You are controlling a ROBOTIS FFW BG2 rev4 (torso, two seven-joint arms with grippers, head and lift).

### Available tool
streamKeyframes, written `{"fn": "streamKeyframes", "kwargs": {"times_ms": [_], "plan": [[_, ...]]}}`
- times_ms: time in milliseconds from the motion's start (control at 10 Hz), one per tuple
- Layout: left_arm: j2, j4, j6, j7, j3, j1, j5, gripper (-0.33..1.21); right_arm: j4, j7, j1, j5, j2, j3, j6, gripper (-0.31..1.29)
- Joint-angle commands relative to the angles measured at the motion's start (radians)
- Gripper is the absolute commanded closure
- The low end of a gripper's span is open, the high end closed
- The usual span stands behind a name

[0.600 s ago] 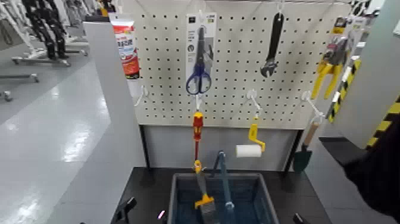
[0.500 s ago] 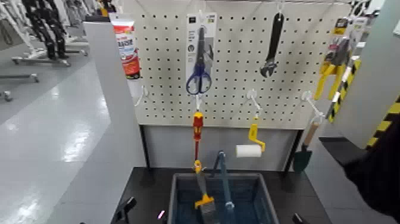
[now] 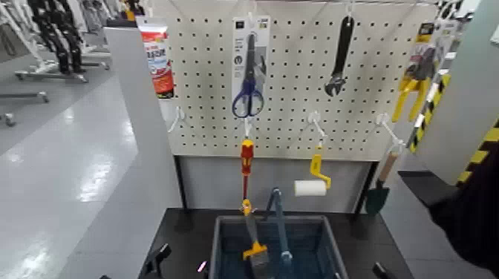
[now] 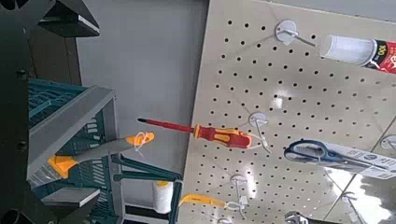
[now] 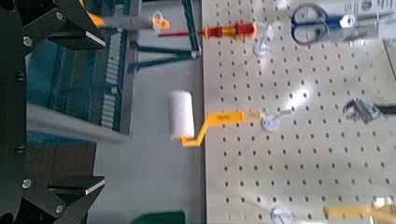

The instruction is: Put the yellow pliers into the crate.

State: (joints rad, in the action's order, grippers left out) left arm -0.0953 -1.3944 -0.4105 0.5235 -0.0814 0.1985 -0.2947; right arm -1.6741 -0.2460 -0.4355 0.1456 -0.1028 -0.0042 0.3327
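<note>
Right gripper (image 5: 82, 112) stands open and empty, low by the crate (image 3: 308, 217), its two dark fingers spread well apart. Left gripper (image 4: 79, 110) is open and empty too, low on the crate's other side. The yellow pliers (image 3: 413, 85) hang on their card at the right edge of the pegboard (image 3: 286, 89), handles down, above the trowel (image 3: 379, 194) and well apart from both grippers. Yellow at the edge of the right wrist view is probably their handles, though little of it shows. Scissors (image 3: 249, 96) and the wrench (image 3: 339, 59) hang on the board; the red-and-yellow screwdriver (image 3: 246, 163) and the paint roller (image 3: 312, 185) hang lower. A yellow-and-grey brush (image 3: 255, 241) shows over the crate's opening
</note>
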Motion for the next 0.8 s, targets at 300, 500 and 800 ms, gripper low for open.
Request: {"fn": "streamKeyframes", "kwargs": {"times_ms": [300,500,800], "plan": [[0.002,0.002,0.002,0.000,-0.001,-0.004,0.002,0.10,-0.108,-0.038,0.083,0.061,-0.012,-0.145,-0.202,0.26],[0.002,0.002,0.004,0.000,-0.003,-0.007,0.003,0.10,-0.168,-0.065,0.136,0.078,-0.025,-0.220,-0.305,0.26],[0.002,0.002,0.006,0.000,-0.004,-0.010,0.009,0.10,-0.217,-0.127,0.241,0.083,-0.052,-0.316,-0.440,0.26]]}}
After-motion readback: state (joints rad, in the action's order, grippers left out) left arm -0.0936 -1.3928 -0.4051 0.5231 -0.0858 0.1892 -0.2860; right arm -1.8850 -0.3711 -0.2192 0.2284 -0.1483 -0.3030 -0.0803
